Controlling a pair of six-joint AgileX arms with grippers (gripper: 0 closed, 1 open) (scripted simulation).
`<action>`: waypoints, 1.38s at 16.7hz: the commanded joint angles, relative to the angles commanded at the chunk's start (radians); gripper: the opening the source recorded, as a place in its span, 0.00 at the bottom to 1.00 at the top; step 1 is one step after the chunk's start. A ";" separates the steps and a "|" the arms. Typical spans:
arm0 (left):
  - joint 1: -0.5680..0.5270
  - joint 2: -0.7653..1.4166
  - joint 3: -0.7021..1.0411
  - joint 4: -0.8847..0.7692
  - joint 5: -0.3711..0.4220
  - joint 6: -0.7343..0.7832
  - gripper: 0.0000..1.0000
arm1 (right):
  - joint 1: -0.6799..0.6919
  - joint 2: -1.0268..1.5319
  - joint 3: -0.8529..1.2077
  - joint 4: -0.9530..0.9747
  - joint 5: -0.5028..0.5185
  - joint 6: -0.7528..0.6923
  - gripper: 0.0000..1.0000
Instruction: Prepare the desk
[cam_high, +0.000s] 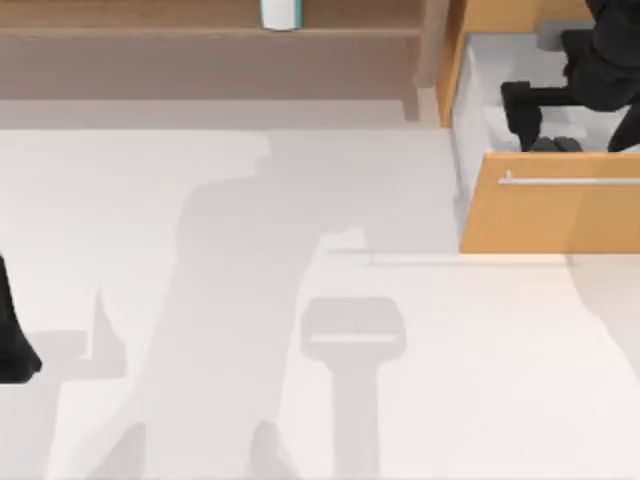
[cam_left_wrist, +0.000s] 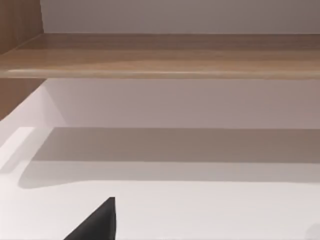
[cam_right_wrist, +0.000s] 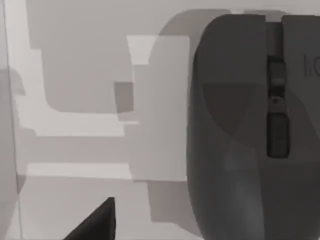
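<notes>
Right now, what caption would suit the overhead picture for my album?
Right arm's gripper reaches into the desk's open drawer above a dark mouse; left arm waits at the left edge.

Table (cam_high: 300, 300): matte white, crossed by soft grey shadows. Back shelf (cam_high: 200, 40): brown wood grain. Drawer (cam_high: 550, 215): orange-tan wood front, pale grey-white inside, thin silver bar handle (cam_high: 570, 181). Mouse (cam_right_wrist: 250, 130): dark grey, plain. Right arm (cam_high: 600, 70) and left arm (cam_high: 12, 340): black. Item on shelf (cam_high: 281, 14): white with light blue.

White desk (cam_high: 200, 300) tabletop, bare surface across the middle. Brown wooden back shelf (cam_high: 150, 30) carries a white-and-teal container (cam_high: 281, 14). Open orange-tan drawer (cam_high: 550, 215) at right holds a dark computer mouse (cam_right_wrist: 250, 130).
</notes>
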 joint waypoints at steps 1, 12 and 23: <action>0.000 0.000 0.000 0.000 0.000 0.000 1.00 | -0.002 0.029 0.016 -0.005 0.003 -0.009 1.00; 0.000 0.000 0.000 0.000 0.000 0.000 1.00 | 0.006 0.015 0.043 -0.064 0.009 -0.011 1.00; 0.000 0.000 0.000 0.000 0.000 0.000 1.00 | 0.004 -0.124 0.094 -0.254 0.005 -0.015 1.00</action>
